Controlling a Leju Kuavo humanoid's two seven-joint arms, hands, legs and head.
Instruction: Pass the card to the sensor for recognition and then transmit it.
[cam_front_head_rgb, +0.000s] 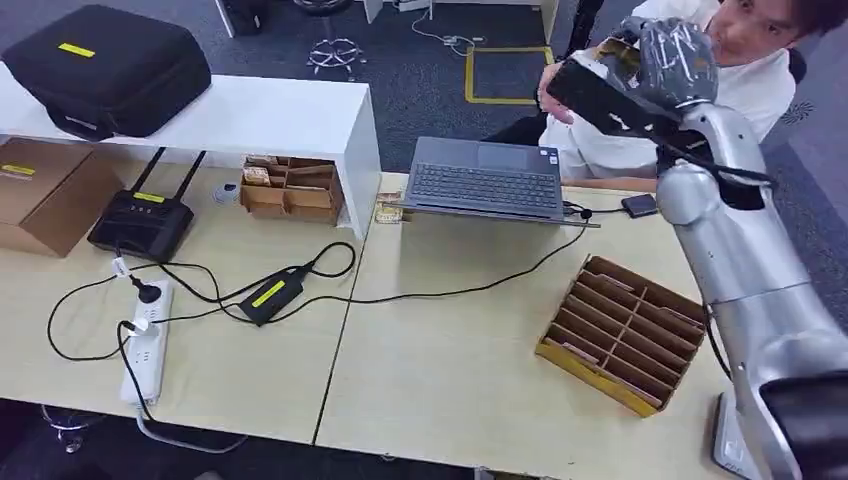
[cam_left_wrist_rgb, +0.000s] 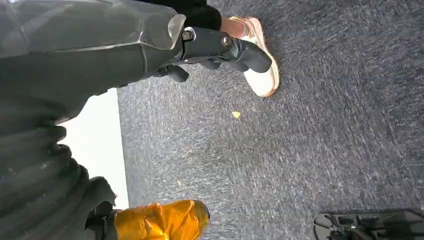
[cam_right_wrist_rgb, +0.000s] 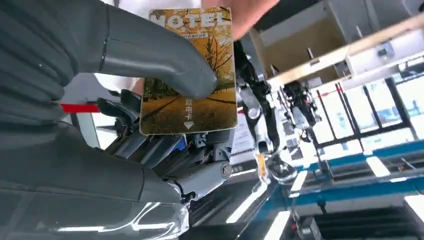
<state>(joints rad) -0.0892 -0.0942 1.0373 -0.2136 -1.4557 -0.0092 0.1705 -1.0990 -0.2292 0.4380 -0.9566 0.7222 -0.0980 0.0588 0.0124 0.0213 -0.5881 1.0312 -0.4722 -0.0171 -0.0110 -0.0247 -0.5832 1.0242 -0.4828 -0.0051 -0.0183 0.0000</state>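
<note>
My right hand (cam_front_head_rgb: 655, 70) is raised at the far right, toward a person (cam_front_head_rgb: 770, 70) seated behind the table. In the right wrist view the thumb (cam_right_wrist_rgb: 165, 65) presses a yellow hotel card (cam_right_wrist_rgb: 200, 105) against the dark fingers. The card's edge (cam_front_head_rgb: 612, 52) peeks out at the left of the hand in the head view. The person's fingers (cam_right_wrist_rgb: 245, 12) touch the far end of the card, and their hand (cam_front_head_rgb: 550, 95) is at my fingertips. My left hand (cam_left_wrist_rgb: 215, 47) hangs over grey carpet, holding nothing, fingers apart.
An open laptop (cam_front_head_rgb: 487, 180) sits mid-table with a small black device (cam_front_head_rgb: 638, 205) to its right. A yellow slotted cardboard tray (cam_front_head_rgb: 620, 330) lies under my right arm. A power strip (cam_front_head_rgb: 148, 345), adapter (cam_front_head_rgb: 270, 295), router (cam_front_head_rgb: 140, 222) and cables lie on the left.
</note>
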